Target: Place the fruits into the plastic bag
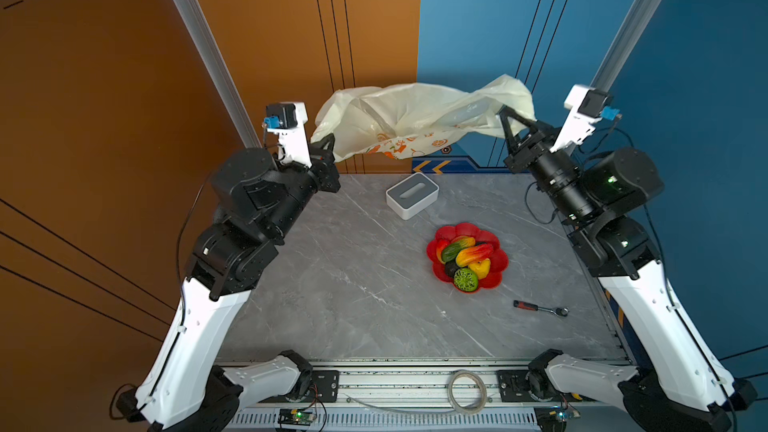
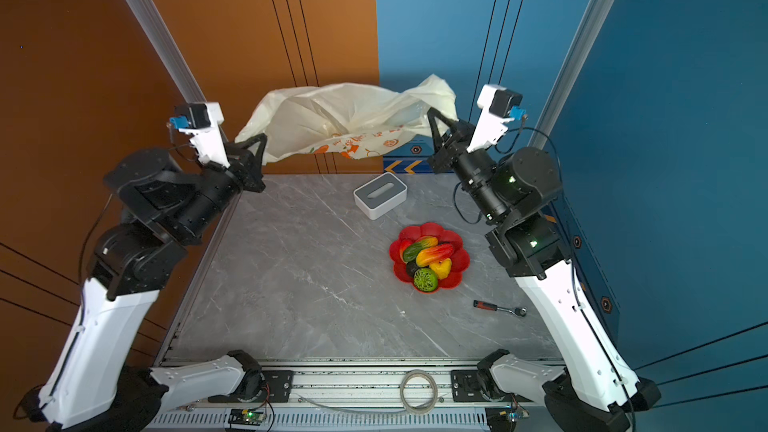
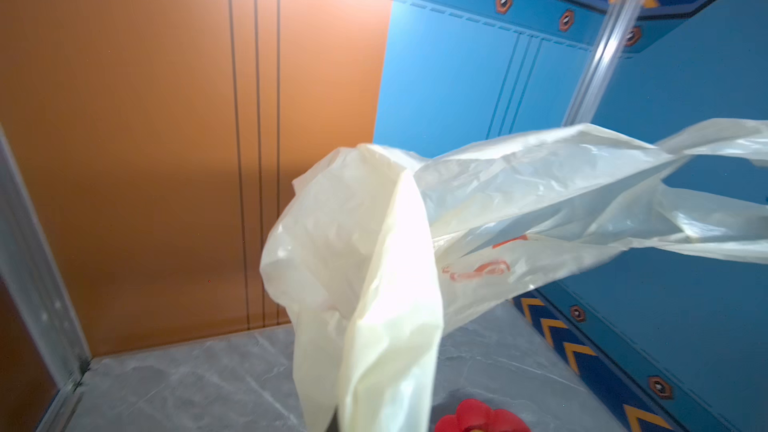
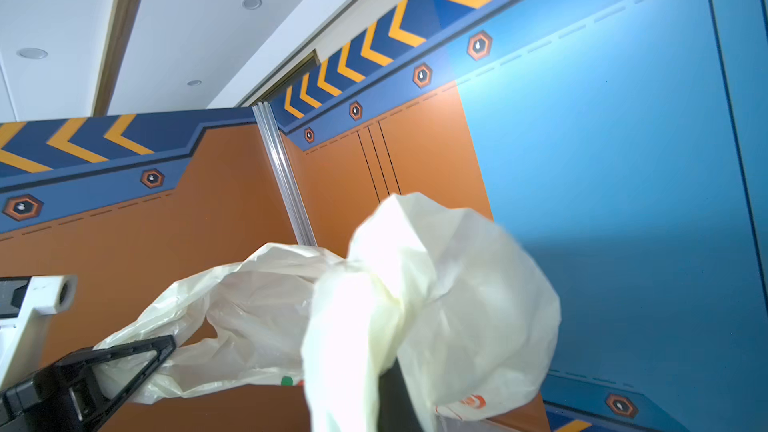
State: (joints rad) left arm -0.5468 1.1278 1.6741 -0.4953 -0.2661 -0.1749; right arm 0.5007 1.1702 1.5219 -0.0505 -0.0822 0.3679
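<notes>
The left gripper (image 1: 327,142) is closed on one end of the plastic bag (image 1: 415,114), and the right gripper (image 1: 503,113) is clamped on the opposite end. The bag hangs stretched and crumpled between the two grippers, high above the far edge of the table (image 1: 353,284), with its orange prints on the lower side. In the left wrist view the bag (image 3: 498,201) runs away from the gripper as a twisted band; in the right wrist view it (image 4: 436,305) bunches up just in front of the gripper.

The fruits (image 1: 467,257) lie piled in a red dish (image 1: 449,232), well below the right gripper and back toward that arm's base, apart from both grippers. A white-and-grey box (image 1: 412,195) sits on the table beneath the span between the grippers. A ratchet wrench (image 1: 540,308) lies to the right of the dish, nearer the right arm's base.
</notes>
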